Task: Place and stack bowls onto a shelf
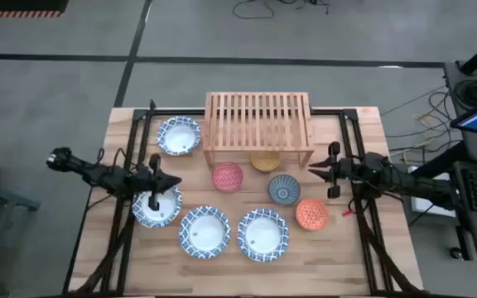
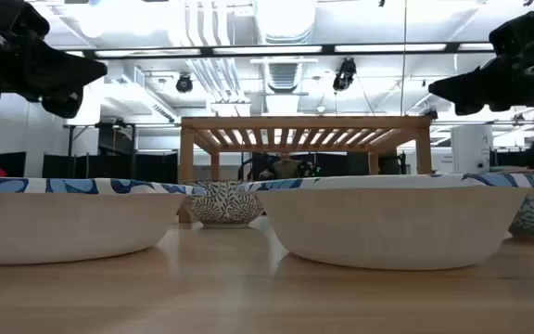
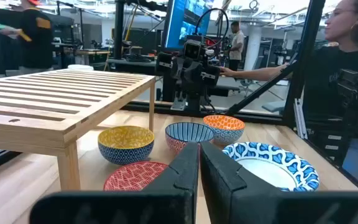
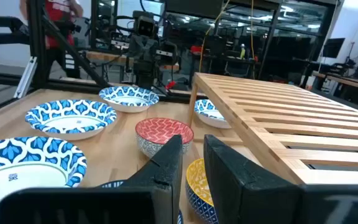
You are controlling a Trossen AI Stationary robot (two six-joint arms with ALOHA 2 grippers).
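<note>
The wooden shelf stands on its side legs at the table's far middle. Four blue-and-white bowls sit upright on the table: one left of the shelf and three near the front. In front of the shelf stand the pink-red bowl, the dark blue-grey bowl and the orange bowl. The mustard yellow bowl sits half under the shelf. My left gripper hovers shut above the front-left bowl. My right gripper hovers right of the shelf's near corner, its fingers slightly apart.
Black frame rails run along both table sides. Both arms hang well above the bowls in the low view, the left arm and the right arm. Bare wood shows on the table's near strip. People stand in the room beyond the table.
</note>
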